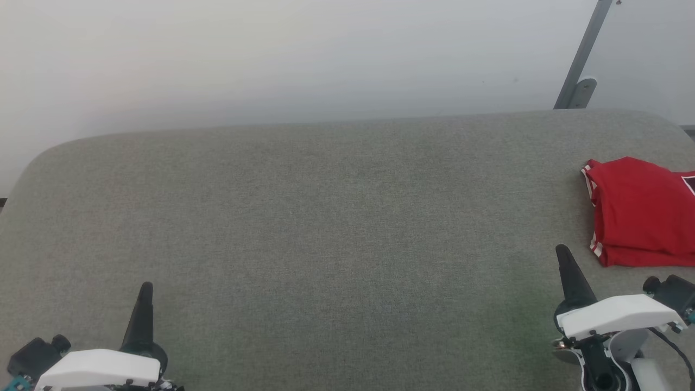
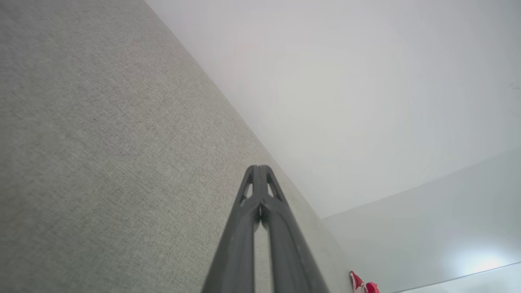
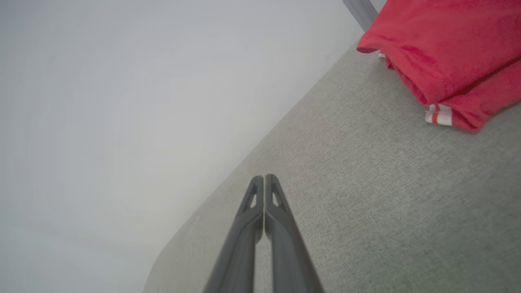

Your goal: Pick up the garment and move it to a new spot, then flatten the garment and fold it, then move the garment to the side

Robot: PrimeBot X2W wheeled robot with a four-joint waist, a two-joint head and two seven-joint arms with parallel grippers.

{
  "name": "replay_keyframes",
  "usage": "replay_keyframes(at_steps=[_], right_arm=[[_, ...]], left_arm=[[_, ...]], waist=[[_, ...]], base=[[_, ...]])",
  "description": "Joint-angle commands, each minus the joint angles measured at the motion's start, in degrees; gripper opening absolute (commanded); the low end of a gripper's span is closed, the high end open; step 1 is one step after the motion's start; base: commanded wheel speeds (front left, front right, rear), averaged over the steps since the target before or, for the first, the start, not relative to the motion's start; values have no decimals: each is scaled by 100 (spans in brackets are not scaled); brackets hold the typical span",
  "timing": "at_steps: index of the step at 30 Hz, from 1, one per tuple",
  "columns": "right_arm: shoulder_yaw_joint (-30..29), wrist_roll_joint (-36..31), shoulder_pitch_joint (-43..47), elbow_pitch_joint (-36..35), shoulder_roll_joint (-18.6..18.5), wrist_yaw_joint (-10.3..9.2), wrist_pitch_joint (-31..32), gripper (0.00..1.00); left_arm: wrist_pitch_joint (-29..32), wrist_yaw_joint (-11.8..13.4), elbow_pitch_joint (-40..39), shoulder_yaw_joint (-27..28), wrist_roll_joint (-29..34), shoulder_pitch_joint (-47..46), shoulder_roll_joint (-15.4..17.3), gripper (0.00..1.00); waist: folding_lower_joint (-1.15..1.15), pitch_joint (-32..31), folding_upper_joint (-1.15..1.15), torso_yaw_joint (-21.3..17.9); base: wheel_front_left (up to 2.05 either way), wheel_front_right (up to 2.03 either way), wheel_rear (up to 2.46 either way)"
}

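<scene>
The garment (image 1: 640, 214), a red jersey with red-and-white striped trim, lies folded at the far right of the grey table (image 1: 326, 217), partly cut off by the head view's edge. It also fills the upper right of the right wrist view as the garment (image 3: 447, 53), and a small red bit of the garment (image 2: 360, 283) shows far off in the left wrist view. My right gripper (image 1: 562, 251) is shut and empty, just left of and nearer than the jersey, apart from it. My left gripper (image 1: 145, 287) is shut and empty at the lower left.
A pale wall (image 1: 271, 54) rises behind the table's far edge. A grey metal bar (image 1: 583, 54) leans at the back right. The table's corners are rounded.
</scene>
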Motion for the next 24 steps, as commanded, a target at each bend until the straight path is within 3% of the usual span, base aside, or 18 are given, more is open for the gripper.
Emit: replay_keyframes(at_steps=[1,24], right_arm=[[-16,114,-42,-86,1,1,30,0],[-118,1524,75,-337,72,1,391,0]], left_arm=[[38,-7,-65,8,-83,-157,20,0],[398,-10,-53,-45,-1159,-339,-200,0]], waist=[[0,0,0,1],[0,-3,0,27]], base=[[0,0,0],[0,0,0]])
